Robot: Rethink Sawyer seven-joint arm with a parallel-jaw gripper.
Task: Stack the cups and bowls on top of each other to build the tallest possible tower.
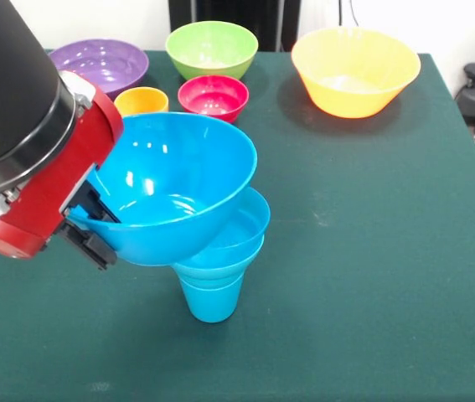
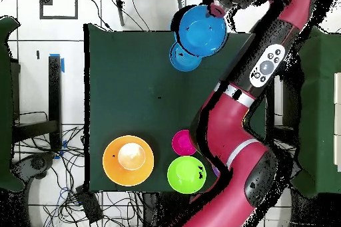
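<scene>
My gripper (image 1: 95, 222) is shut on the left rim of a large blue bowl (image 1: 170, 180), one finger inside and one outside. The bowl is tilted and is held in the air, mostly to one side of the tower's top. The tower is a blue cup (image 1: 212, 301) as base with a smaller blue bowl (image 1: 250, 226) on it, and another blue rim shows just under that bowl. In the overhead view the gripper (image 2: 216, 10) holds the large blue bowl (image 2: 202, 30) beside the smaller one (image 2: 180, 58). The orange cup is in view.
At the table's far side stand a purple bowl (image 1: 99, 63), a green bowl (image 1: 212, 46), a red bowl (image 1: 213, 95), an orange cup (image 1: 141, 100) and the large yellow-orange bowl (image 1: 354, 71). My arm (image 2: 233, 118) stretches along one side of the green table (image 1: 371, 276).
</scene>
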